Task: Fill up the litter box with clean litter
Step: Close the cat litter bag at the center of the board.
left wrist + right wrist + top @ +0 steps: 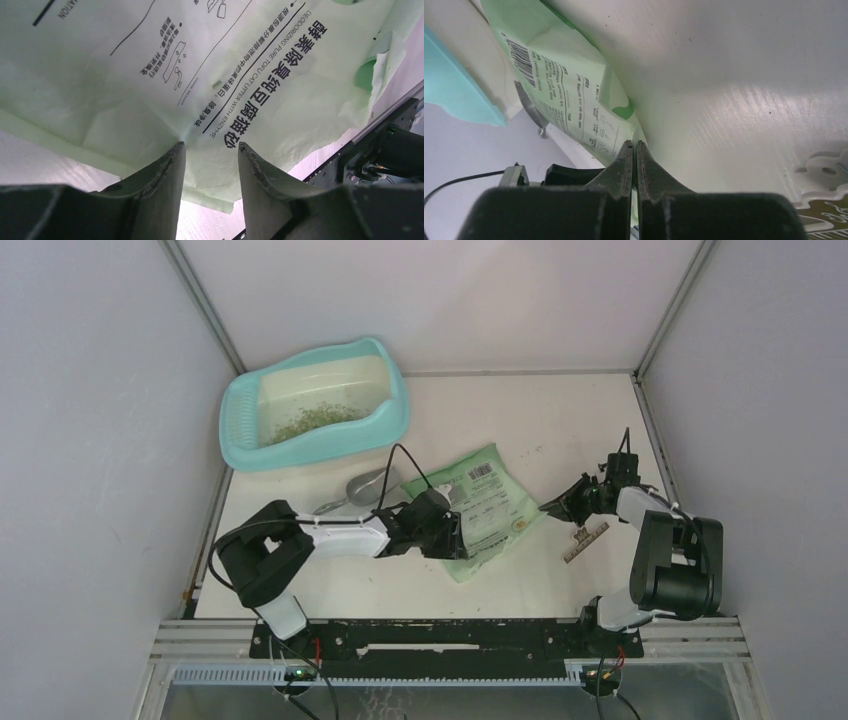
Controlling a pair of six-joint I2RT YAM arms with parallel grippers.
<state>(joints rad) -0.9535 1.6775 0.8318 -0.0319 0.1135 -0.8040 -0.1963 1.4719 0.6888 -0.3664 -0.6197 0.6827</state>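
Reaching from its base at the near left, the left arm lies low and stretched toward the table's middle, its left gripper (209,150) poised over the near-left part of the bag (495,505) with both dark, curved fingers (167,172) spread apart and printed film showing in the gap. The right arm folds up tightly at the near right, elbow high, forearm angled back toward the centre; the right gripper (634,145) has its fingers pressed together, and a pale green sliver in the seam shows them pinched on the bag's thin right edge. The bag is flat, crinkled, glossy pale green, with black text and a barcode, lying slantwise between the two grippers. A grey metal scoop (358,490) rests just beyond the left forearm, partly tucked under the bag's far-left corner. The litter box (300,455), smooth turquoise plastic with rounded corners and a slotted ledge on its left end, sits in the far-left corner of the white table (520,410), close to both walls. Inside, the litter (315,420) forms a thin, crumbly, greenish patch along the near side of the cream floor. Bare tabletop stretches from the box to the right wall.
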